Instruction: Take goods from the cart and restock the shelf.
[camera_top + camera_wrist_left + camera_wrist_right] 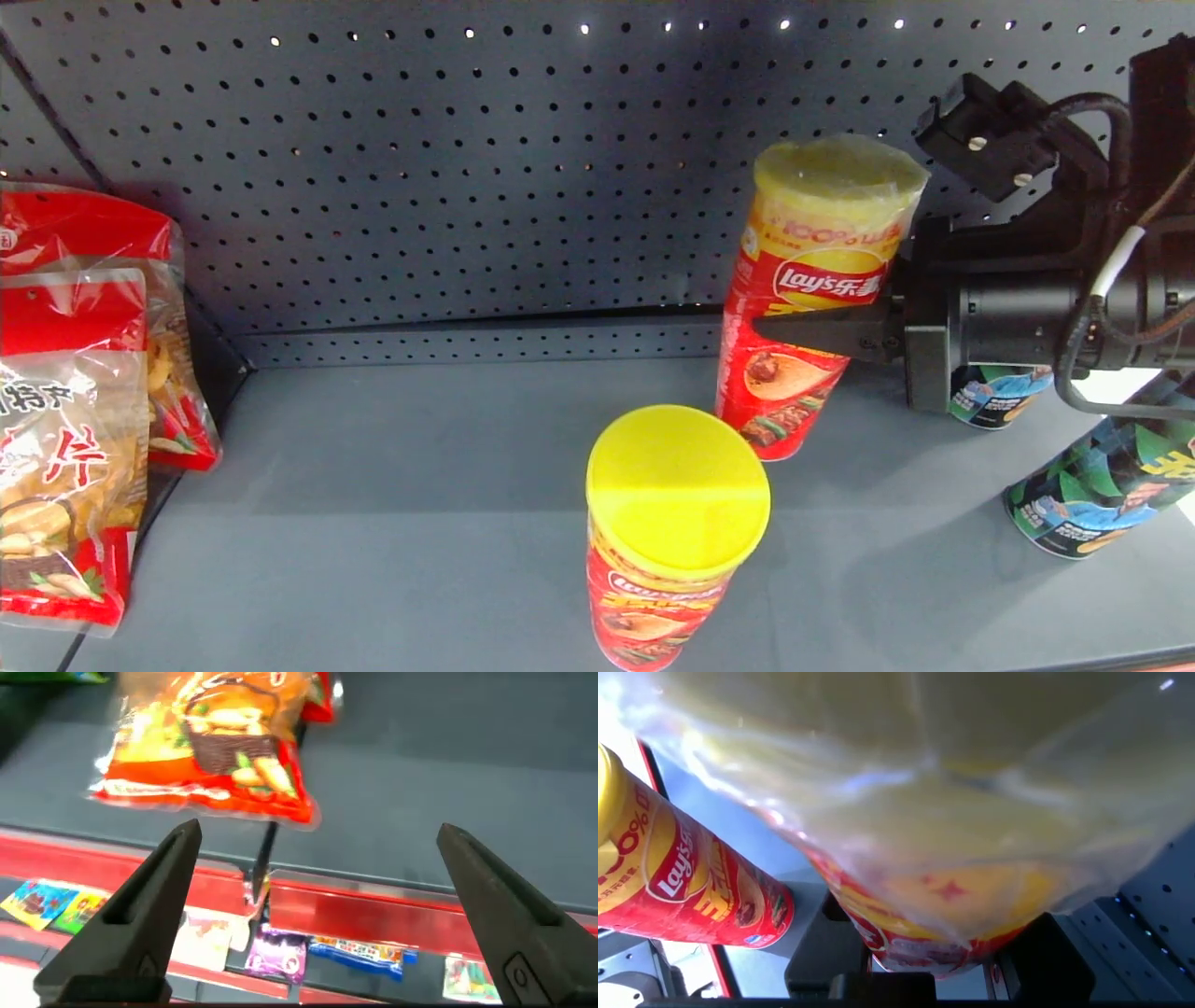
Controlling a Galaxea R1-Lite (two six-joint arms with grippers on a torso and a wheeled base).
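My right gripper point(794, 322) comes in from the right and is shut on a red chip canister point(812, 280) with a yellow, plastic-wrapped lid. The canister leans slightly, with its base low over the grey shelf point(420, 467); I cannot tell whether it touches. In the right wrist view the held canister point(952, 859) is seen close up. A second red canister with a yellow lid point(672, 532) stands in front, nearer the shelf edge, and shows in the right wrist view point(682, 887) too. My left gripper point(318, 924) hangs open in front of the shelf edge, below a snack bag point(215, 747).
Red snack bags point(75, 401) fill the shelf's left end. Two blue-green canisters point(1092, 495) point(994, 392) stand at the right, behind my right arm. A pegboard wall point(467, 168) closes the back. The red shelf-front strip runs under the left gripper.
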